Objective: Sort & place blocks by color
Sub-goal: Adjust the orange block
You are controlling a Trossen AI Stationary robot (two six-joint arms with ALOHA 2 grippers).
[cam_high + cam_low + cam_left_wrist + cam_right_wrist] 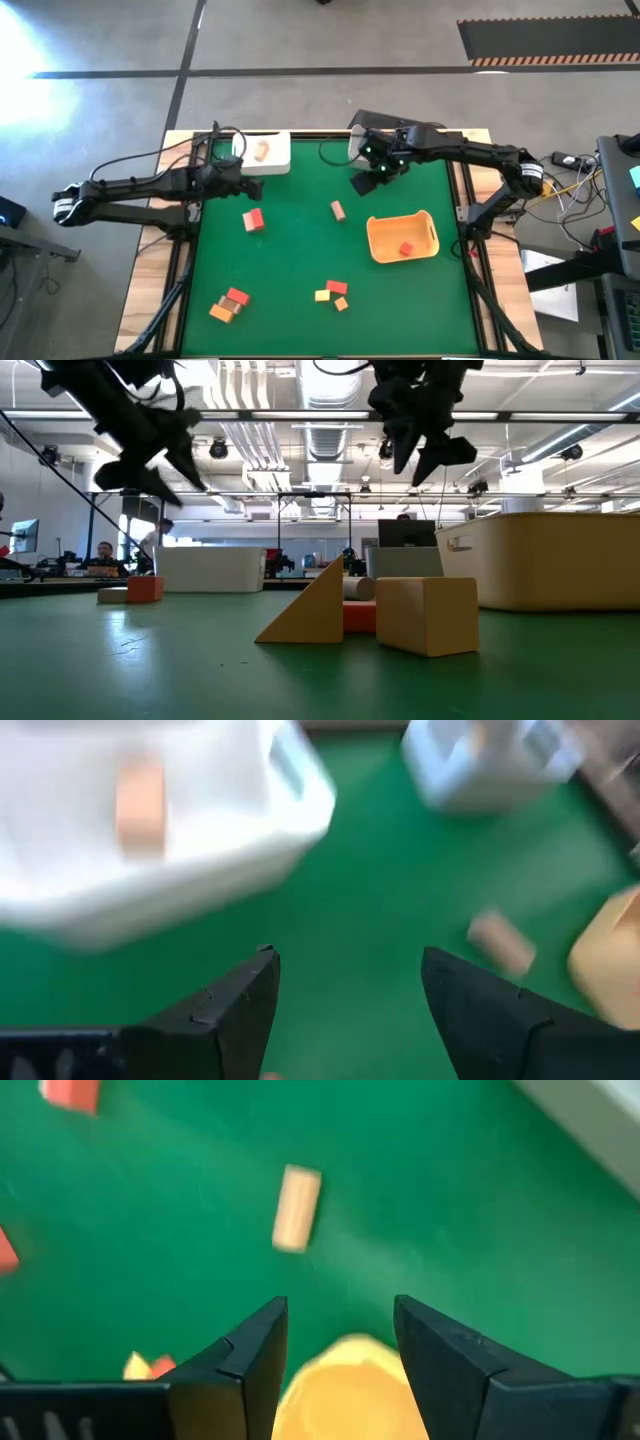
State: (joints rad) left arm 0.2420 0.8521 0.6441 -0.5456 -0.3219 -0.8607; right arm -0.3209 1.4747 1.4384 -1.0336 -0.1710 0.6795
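The left tool (238, 172) hung above the far left of the green-covered desk (300, 300), just beside the white rectangular plastic bin (275, 160), its two dark fingers (235, 1005) spread wide with nothing between them. A tan wooden block (262, 150) lay inside that bin. The right tool (366, 183) hovered near the far edge of the desk toward the right, its fingers (250, 1345) also parted and empty. Between the two tools, on the open cloth, a red cube (253, 220) sat toward the left and a short tan cylinder (338, 210) lay near the middle. The orange rectangular plastic tray (425, 240) stood on the right side with one small red block (405, 249) in it. Near the front edge, a cluster of red and orange blocks (230, 304) lay at the left, and a second cluster of small yellow, red and orange blocks (333, 294) lay near the centre.
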